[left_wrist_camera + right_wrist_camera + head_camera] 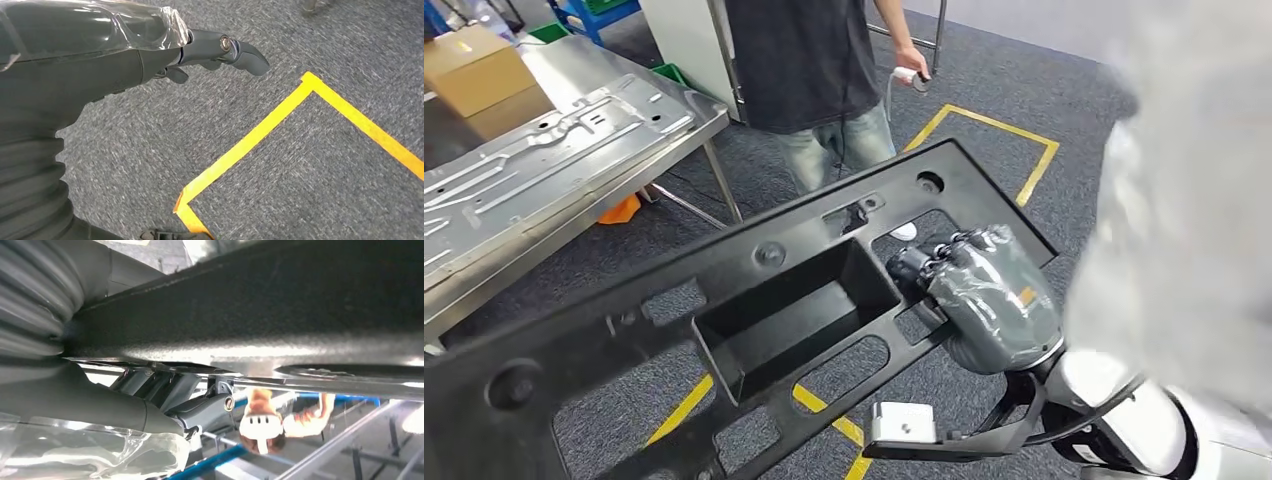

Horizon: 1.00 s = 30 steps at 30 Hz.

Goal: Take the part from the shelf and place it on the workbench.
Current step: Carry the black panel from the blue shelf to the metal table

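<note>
A long black plastic part [674,290] with a box-shaped recess and several cut-outs stretches across the head view, held up above the carpet. My right hand [989,295], under a clear cover, grips its right end; in the right wrist view the fingers [200,412] curl beneath the part's dark underside [300,305]. The metal workbench [574,215] stands at the upper left, beyond the part. In the left wrist view my left hand [150,55] hangs over the carpet with its fingers stretched out, holding nothing.
A stamped metal sheet [544,150] and a cardboard box [479,75] lie on the workbench. A person [809,70] in a dark shirt stands just beyond the part, holding a small controller. Yellow floor tape [999,125] marks the carpet. A blurred white shape [1194,200] covers the right side.
</note>
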Each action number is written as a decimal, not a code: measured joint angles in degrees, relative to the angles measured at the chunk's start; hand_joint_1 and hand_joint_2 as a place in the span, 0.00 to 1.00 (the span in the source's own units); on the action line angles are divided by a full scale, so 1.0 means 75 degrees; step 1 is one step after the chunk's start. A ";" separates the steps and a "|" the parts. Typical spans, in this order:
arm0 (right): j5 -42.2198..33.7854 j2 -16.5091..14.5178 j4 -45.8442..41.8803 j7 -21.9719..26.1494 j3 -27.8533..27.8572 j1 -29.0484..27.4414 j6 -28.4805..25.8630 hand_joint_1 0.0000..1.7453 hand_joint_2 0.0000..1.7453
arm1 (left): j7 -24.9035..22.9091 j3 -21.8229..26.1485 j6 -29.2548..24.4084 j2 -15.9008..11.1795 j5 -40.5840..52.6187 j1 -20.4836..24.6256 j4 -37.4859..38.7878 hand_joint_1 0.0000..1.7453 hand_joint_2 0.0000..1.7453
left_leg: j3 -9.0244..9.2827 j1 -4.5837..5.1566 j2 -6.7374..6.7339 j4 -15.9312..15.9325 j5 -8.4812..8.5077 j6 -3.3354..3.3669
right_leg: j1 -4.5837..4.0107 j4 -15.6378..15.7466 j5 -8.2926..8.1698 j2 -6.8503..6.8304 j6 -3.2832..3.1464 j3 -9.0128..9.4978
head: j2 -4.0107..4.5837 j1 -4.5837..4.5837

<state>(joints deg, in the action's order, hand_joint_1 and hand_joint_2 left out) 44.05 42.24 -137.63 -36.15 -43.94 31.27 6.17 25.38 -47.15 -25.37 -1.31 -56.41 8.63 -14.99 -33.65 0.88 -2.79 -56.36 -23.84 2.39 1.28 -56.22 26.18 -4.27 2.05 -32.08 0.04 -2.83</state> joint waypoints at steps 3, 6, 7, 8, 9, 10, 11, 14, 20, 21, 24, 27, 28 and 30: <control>-0.0033 0.0064 -0.0116 -0.0029 0.0167 0.0005 -0.0036 1.00 1.00 | 0.0002 0.0001 0.0002 -0.0007 0.0000 -0.0009 0.0000 0.00 1.00 | 0.0102 0.0040 0.0088 0.0228 0.0033 0.0083 | 0.0004 0.0059 0.0038 -0.0140 0.0113 0.0081 | 0.0001 0.0007; -0.0047 0.0137 -0.0218 -0.0059 0.0293 0.0016 -0.0021 1.00 1.00 | 0.0011 0.0003 0.0005 -0.0014 0.0000 -0.0007 0.0000 0.00 1.00 | 0.0305 -0.0027 0.0305 0.0385 0.0112 0.0179 | 0.0014 -0.0519 0.0405 0.0217 0.0181 -0.0097 | 0.0001 0.0027; -0.0050 0.0154 -0.0238 -0.0073 0.0312 0.0015 -0.0018 1.00 1.00 | 0.0014 0.0003 0.0007 -0.0012 0.0000 0.0004 0.0000 0.00 1.00 | 0.0330 -0.0020 0.0379 0.0392 0.0107 0.0206 | 0.0010 -0.1035 0.0646 0.0376 0.0180 -0.0348 | 0.0001 0.0041; -0.0053 0.0169 -0.0257 -0.0091 0.0322 0.0006 -0.0015 1.00 1.00 | 0.0013 0.0003 0.0009 -0.0011 -0.0002 0.0008 0.0000 0.00 1.00 | 0.0341 -0.0020 0.0453 0.0389 0.0098 0.0227 | 0.0003 -0.1595 0.0871 0.0465 0.0179 -0.0652 | 0.0001 0.0055; -0.0052 0.0178 -0.0269 -0.0109 0.0326 -0.0014 -0.0010 1.00 1.00 | 0.0012 0.0003 0.0009 -0.0010 -0.0002 0.0005 0.0000 0.00 1.00 | 0.0349 -0.0019 0.0543 0.0387 0.0089 0.0237 | 0.0001 -0.2019 0.0987 0.0502 0.0184 -0.0908 | 0.0001 0.0066; -0.0050 0.0184 -0.0276 -0.0120 0.0328 -0.0035 -0.0007 1.00 1.00 | 0.0012 0.0003 0.0010 -0.0009 -0.0003 -0.0002 0.0000 0.00 1.00 | 0.0357 -0.0020 0.0637 0.0382 0.0079 0.0238 | 0.0003 -0.2194 0.0957 0.0512 0.0188 -0.1050 | 0.0001 0.0068; -0.0043 0.0194 -0.0280 -0.0130 0.0332 -0.0052 -0.0001 1.00 1.00 | 0.0011 0.0003 0.0011 -0.0007 -0.0004 -0.0008 0.0000 0.00 1.00 | 0.0368 -0.0029 0.0737 0.0371 0.0066 0.0226 | 0.0010 -0.2031 0.0766 0.0518 0.0193 -0.1024 | 0.0001 0.0070; 0.0029 0.0229 -0.0283 -0.0161 0.0360 -0.0078 0.0059 1.00 1.00 | 0.0010 0.0003 0.0011 -0.0004 -0.0008 -0.0006 0.0000 0.00 1.00 | 0.0367 -0.0065 0.1041 0.0236 -0.0044 0.0122 | 0.0084 -0.0516 -0.0026 0.0812 0.0223 -0.0378 | 0.0001 0.0072; 0.0140 0.0279 -0.0281 -0.0185 0.0377 -0.0233 0.0149 1.00 1.00 | 0.0008 0.0003 0.0009 -0.0017 -0.0022 -0.0089 0.0000 0.00 1.00 | 0.0154 -0.0067 0.1045 -0.0062 -0.0253 -0.0051 | 0.0083 -0.0053 -0.0104 0.0703 -0.0006 -0.0163 | 0.0000 0.0060; 0.0148 0.0285 -0.0282 -0.0186 0.0382 -0.0250 0.0152 1.00 1.00 | 0.0008 0.0003 0.0009 -0.0020 -0.0022 -0.0087 0.0000 0.00 1.00 | 0.0001 -0.0068 0.0851 -0.0394 -0.0426 -0.0093 | 0.0088 -0.0046 -0.0098 0.0631 -0.0039 -0.0148 | 0.0000 0.0050; 0.0182 0.0300 -0.0283 -0.0187 0.0387 -0.0325 0.0168 1.00 1.00 | 0.0008 0.0003 0.0008 -0.0025 -0.0022 -0.0069 0.0000 0.00 1.00 | -0.0813 -0.0107 0.0504 -0.1935 -0.1023 -0.0194 | 0.0057 -0.0047 -0.0052 0.0399 -0.0088 -0.0118 | 0.0001 0.0033; 0.0203 0.0304 -0.0283 -0.0220 0.0385 -0.0385 0.0209 1.00 1.00 | 0.0008 0.0003 0.0008 -0.0023 -0.0021 -0.0092 0.0000 0.00 1.00 | -0.0801 -0.0106 0.0431 -0.1700 -0.0668 -0.0147 | 0.0032 -0.0046 0.0007 0.0169 -0.0084 -0.0049 | 0.0001 0.0032; 0.0213 0.0308 -0.0283 -0.0241 0.0387 -0.0392 0.0219 1.00 1.00 | 0.0008 0.0003 0.0007 -0.0029 -0.0021 -0.0091 0.0000 0.00 1.00 | -0.0523 -0.0071 0.0294 -0.1111 -0.0367 -0.0077 | 0.0023 -0.0040 0.0029 0.0097 -0.0077 -0.0006 | 0.0000 0.0032; 0.0258 0.0320 -0.0281 -0.0275 0.0397 -0.0418 0.0233 1.00 1.00 | 0.0009 0.0003 0.0004 -0.0049 -0.0017 -0.0070 0.0000 0.00 1.00 | -0.0067 0.0048 -0.0052 -0.0130 0.0013 0.0066 | -0.0003 -0.0023 0.0077 -0.0038 -0.0036 0.0069 | 0.0000 0.0034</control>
<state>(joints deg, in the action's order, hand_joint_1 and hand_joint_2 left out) 45.99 44.64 -139.74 -38.21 -40.97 28.13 7.92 25.45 -47.12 -25.34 -1.68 -56.53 8.10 -14.99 -34.15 1.23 -3.18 -57.34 -23.74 2.89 1.26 -56.40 26.76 -4.56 1.78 -31.56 0.04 -2.57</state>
